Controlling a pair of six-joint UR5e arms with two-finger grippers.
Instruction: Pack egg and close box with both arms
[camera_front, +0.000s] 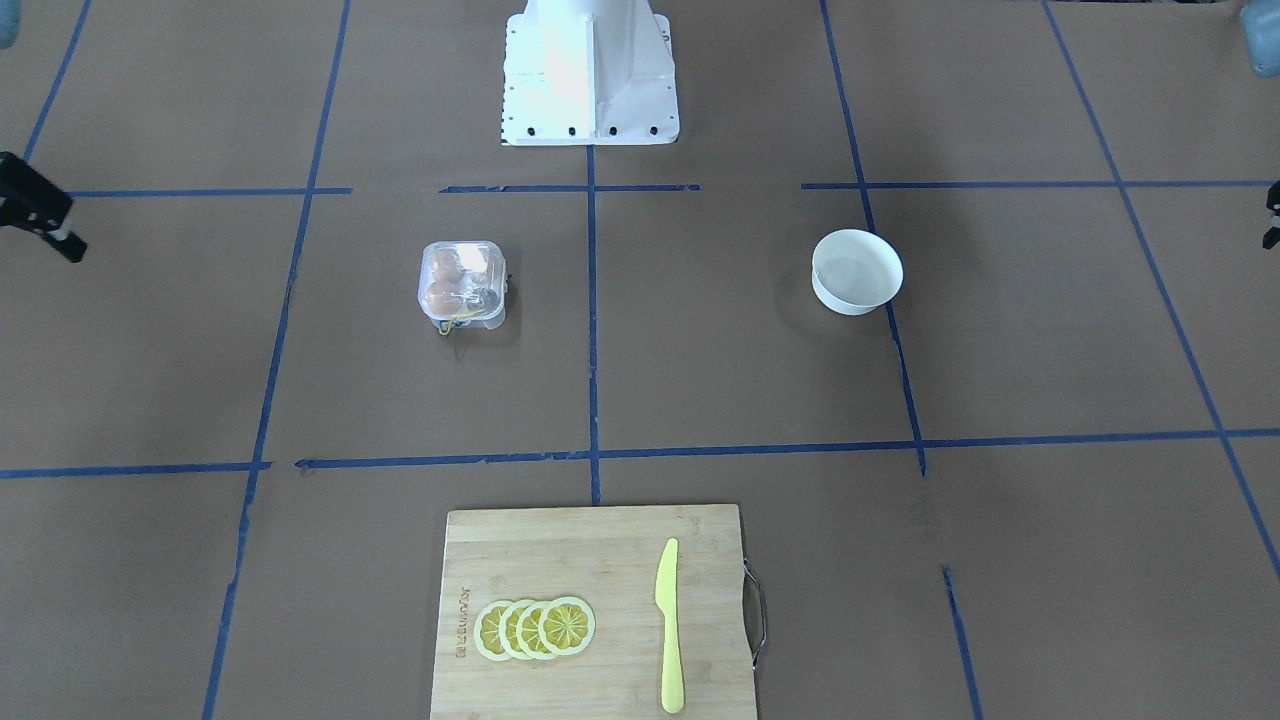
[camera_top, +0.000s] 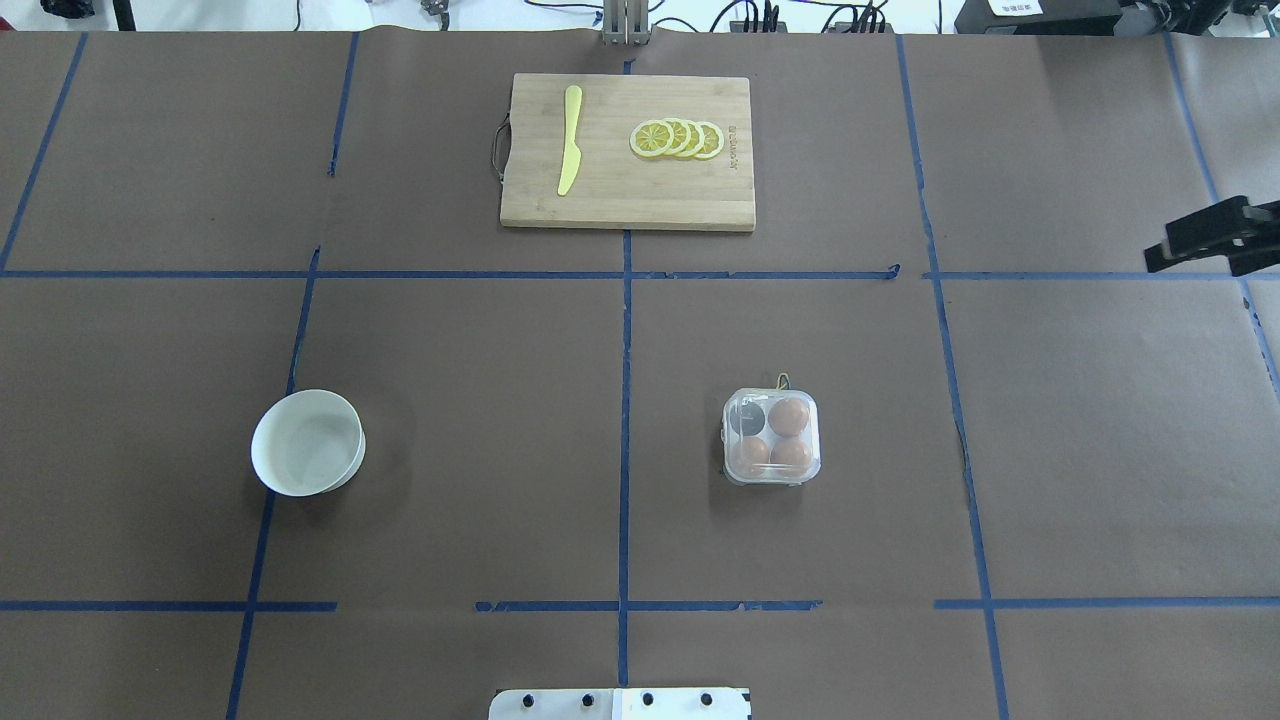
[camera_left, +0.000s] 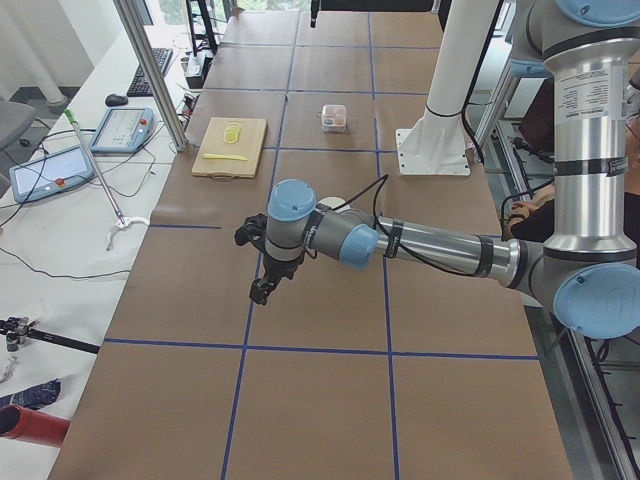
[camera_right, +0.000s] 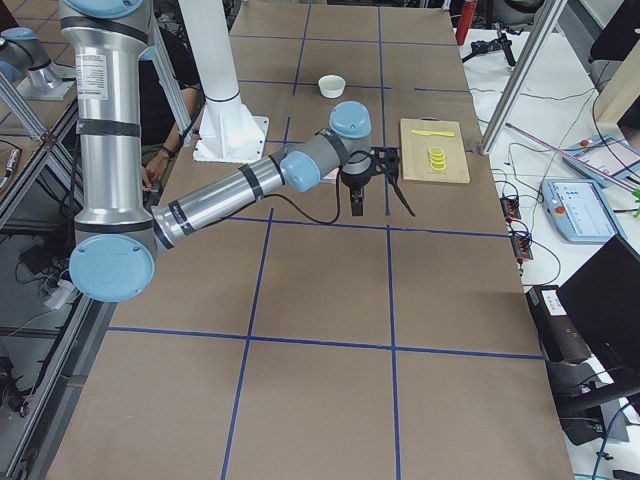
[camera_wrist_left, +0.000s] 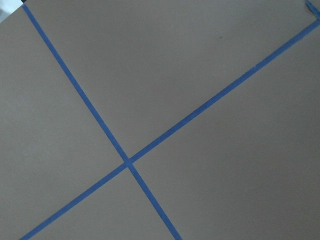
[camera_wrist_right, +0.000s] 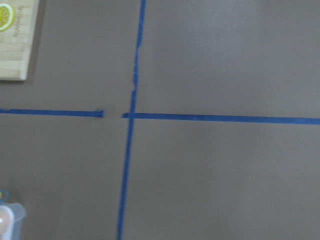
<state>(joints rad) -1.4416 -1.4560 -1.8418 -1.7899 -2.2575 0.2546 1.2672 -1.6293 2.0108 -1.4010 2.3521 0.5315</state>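
Observation:
The clear box (camera_top: 771, 437) stands on the table right of the centre line with its lid down. It holds three tan eggs (camera_top: 790, 415); one cell looks dark and empty. It also shows in the front-facing view (camera_front: 462, 284), and its corner shows in the right wrist view (camera_wrist_right: 9, 221). My right gripper (camera_top: 1155, 248) hovers at the table's far right edge, well away from the box, with its fingers apart and empty. My left gripper (camera_left: 252, 268) hangs over bare table at the robot's far left. Only a sliver of it shows in the front-facing view (camera_front: 1272, 215), so I cannot tell its state.
An empty white bowl (camera_top: 308, 443) sits on the left half. A wooden cutting board (camera_top: 628, 200) at the far edge carries a yellow knife (camera_top: 570, 140) and lemon slices (camera_top: 678, 138). The white pedestal (camera_front: 590, 75) stands at the near edge.

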